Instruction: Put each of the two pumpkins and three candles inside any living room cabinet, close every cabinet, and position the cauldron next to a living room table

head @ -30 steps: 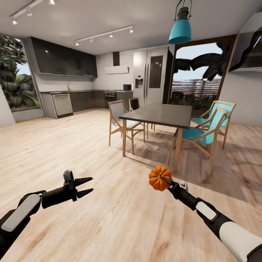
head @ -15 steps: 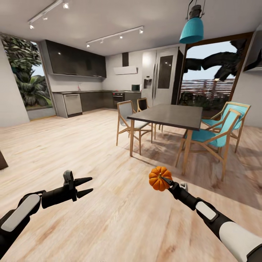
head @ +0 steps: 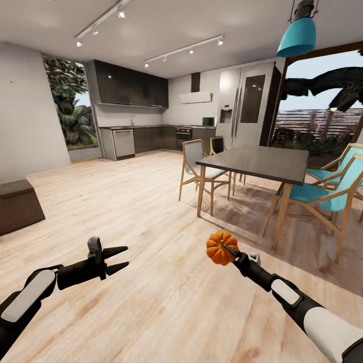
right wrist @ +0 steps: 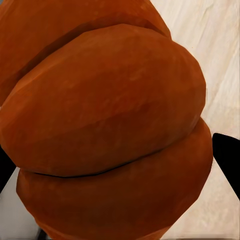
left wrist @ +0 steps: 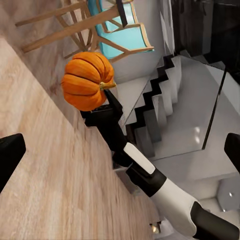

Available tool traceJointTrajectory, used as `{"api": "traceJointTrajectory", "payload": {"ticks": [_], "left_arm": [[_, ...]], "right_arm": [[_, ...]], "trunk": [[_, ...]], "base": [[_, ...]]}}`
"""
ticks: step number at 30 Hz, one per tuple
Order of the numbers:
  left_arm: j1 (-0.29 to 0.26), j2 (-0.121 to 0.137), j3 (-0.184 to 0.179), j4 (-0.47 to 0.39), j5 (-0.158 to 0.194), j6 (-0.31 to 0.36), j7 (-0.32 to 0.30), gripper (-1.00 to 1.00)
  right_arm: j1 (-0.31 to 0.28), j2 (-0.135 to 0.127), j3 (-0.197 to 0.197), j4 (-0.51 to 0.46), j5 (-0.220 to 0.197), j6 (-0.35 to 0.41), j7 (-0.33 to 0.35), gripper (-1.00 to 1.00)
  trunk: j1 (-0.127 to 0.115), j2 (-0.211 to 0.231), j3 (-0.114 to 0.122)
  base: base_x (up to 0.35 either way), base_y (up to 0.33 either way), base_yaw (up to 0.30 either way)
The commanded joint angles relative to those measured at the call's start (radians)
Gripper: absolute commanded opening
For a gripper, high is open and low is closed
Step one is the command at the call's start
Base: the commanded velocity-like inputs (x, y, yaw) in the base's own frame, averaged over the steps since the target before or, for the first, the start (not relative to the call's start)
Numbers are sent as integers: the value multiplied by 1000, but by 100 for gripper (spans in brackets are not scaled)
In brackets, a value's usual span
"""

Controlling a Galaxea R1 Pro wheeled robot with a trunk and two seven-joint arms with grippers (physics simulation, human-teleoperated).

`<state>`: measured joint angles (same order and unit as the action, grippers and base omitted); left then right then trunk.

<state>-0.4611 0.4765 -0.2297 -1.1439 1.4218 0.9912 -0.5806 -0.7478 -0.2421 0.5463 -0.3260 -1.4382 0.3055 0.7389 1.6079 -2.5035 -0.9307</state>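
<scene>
head view puts us out on the open wood floor [head: 151,212], robot in transit with cargo aboard: the right gripper [head: 228,250], lower centre-right of the frame, is clamped on one pumpkin [head: 220,247], carried clear of the floor at the end of the outstretched arm. right wrist view is nearly all orange ribs, the pumpkin [right wrist: 110,130] pressed close in front of the lens with a dark fingertip [right wrist: 227,160] at the frame's right edge, so that grip looks firm. left wrist view catches the same pumpkin [left wrist: 87,80] from the side, its stem against the black fingers of the right gripper [left wrist: 107,107]. over at lower left, the left gripper [head: 117,258] hangs spread wide, fingers apart, nothing between them, touching nothing. so the step in hand, by my reading, is the carry: one pumpkin picked up and on its way to storage, nothing stowed that these pictures show. at the far left edge of the head view sits a low dark-brown block [head: 19,205], possibly the end of the cabinet, though too little of it shows to be sure. the dining table [head: 257,161] and teal chairs [head: 327,194] fill the right side, the kitchen the upper middle. next move calls for bringing the cabinet properly into view, closing on it, and having that free left gripper ready to pull a drawer front open before the pumpkin goes in.
</scene>
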Motion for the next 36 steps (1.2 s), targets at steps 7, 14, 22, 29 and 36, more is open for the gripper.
{"api": "traceJointTrajectory", "payload": {"ticks": [7,14,22,29,36], "left_arm": [[-1,1,-2,1,0,2,-6,100],[-1,1,-2,1,0,3,-7,100],[-1,1,-1,1,0,3,-7,100],[-1,1,-2,1,0,3,-7,100],[-1,1,-1,1,3,3,-7,100]], "right_arm": [[-1,0,1,-1,-13,7,-1,-100],[-1,0,2,-2,-12,7,-15,-100],[-1,0,3,-4,-11,7,-20,-100],[-1,0,1,-3,29,7,-22,-100],[-1,0,0,-4,31,7,-22,-100]], "trunk": [[0,0,-1],[0,0,-1],[0,0,-1],[0,0,-1],[0,0,-1]], "base": [[-1,0,260],[-62,22,260],[-165,146,260],[-26,45,260],[-1,1,260]]}}
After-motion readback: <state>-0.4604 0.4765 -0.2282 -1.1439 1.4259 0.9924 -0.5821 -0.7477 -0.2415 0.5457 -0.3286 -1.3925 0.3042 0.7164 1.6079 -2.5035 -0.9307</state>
